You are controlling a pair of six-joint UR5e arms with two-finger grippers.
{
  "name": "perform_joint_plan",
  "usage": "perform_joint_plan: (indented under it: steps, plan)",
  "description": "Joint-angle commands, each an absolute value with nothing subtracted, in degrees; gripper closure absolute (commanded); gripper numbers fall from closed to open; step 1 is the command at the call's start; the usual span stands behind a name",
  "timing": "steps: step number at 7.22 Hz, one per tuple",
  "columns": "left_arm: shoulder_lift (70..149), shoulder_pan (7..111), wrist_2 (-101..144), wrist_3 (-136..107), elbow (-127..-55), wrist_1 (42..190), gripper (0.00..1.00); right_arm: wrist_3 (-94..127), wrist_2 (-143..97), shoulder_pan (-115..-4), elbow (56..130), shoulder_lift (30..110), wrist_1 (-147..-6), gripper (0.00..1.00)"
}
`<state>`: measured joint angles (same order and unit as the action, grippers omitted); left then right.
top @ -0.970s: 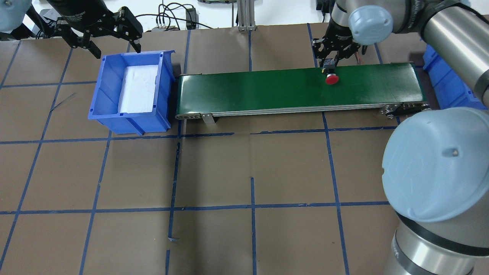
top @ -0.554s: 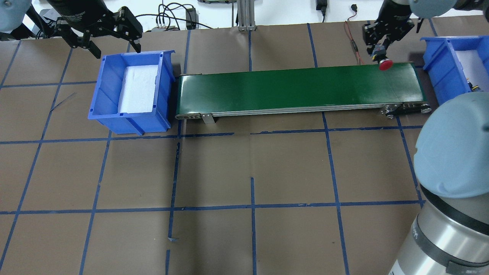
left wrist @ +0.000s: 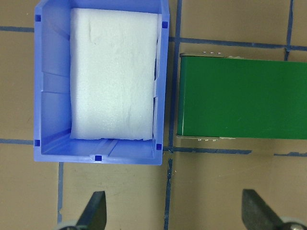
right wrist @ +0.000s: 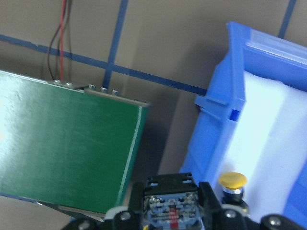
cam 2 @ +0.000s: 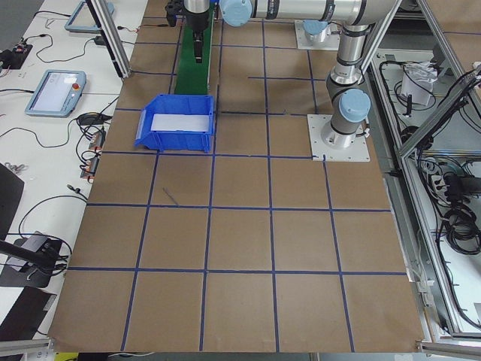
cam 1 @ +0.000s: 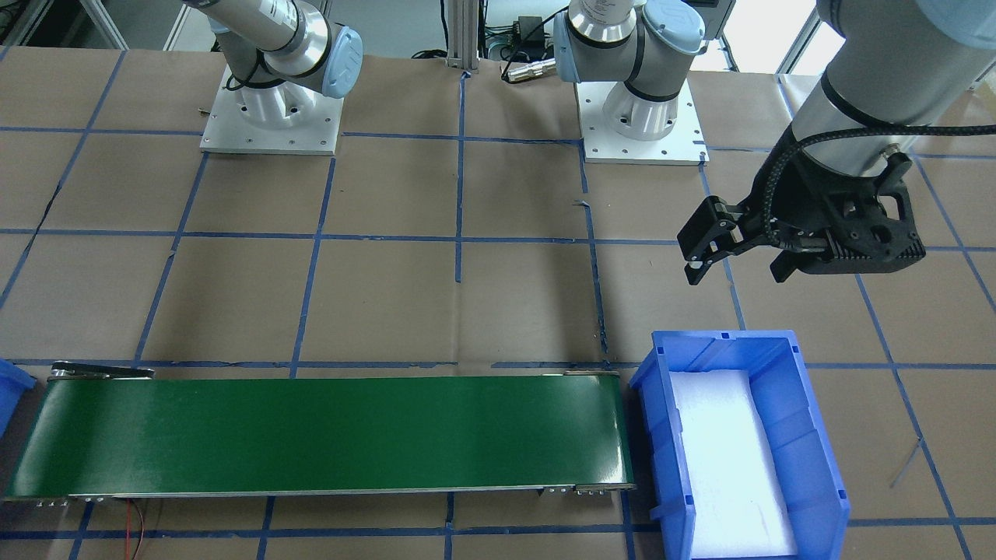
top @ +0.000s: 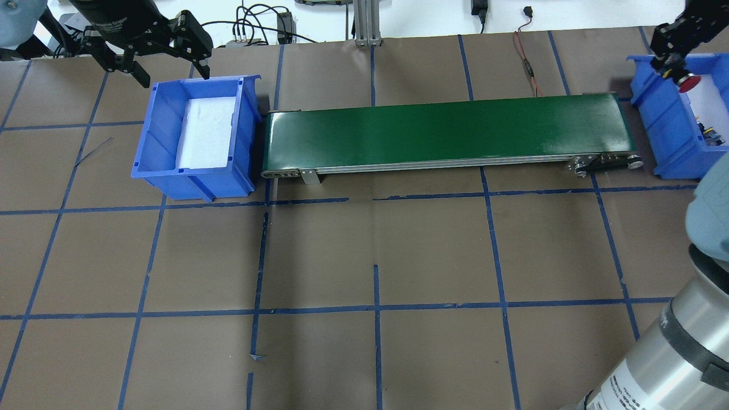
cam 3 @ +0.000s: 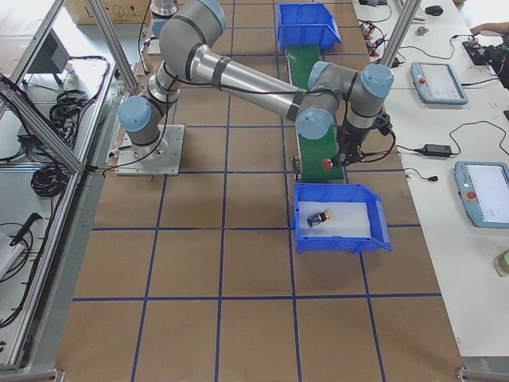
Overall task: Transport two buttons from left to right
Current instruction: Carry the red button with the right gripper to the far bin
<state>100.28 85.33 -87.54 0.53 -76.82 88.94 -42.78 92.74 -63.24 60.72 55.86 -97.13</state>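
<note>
My right gripper (top: 675, 57) is shut on the red mushroom-capped button (top: 687, 83) and holds it above the near-belt rim of the right blue bin (top: 655, 108). In the right wrist view the button's black-and-grey body (right wrist: 170, 211) sits between the fingers. The yellow-capped button (cam 3: 320, 216) lies on white foam inside that bin, and it also shows in the right wrist view (right wrist: 232, 180). My left gripper (top: 171, 71) is open and empty beyond the far side of the left blue bin (top: 193, 182), which holds only white foam.
A green conveyor belt (top: 444, 134) runs between the two bins, with nothing on it. A red and black wire (top: 527, 65) lies on the table beyond the belt's far long side. The brown table has blue tape lines.
My right gripper has carried the red button to the right, from above the belt to over the right bin's edge. The left gripper has not moved.
</note>
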Motion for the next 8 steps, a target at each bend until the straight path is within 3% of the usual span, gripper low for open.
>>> perform_joint_plan:
  steps: [1,8]
  plan:
    - [100.3,85.3,-87.5,0.5,-76.8,88.9,0.00,-48.3,93.1,-58.5,57.8,54.2,-96.0,0.93]
    - [100.3,85.3,-87.7,0.5,-76.8,88.9,0.00,-48.2,92.4,-58.3,49.7,40.8,-100.8,0.93]
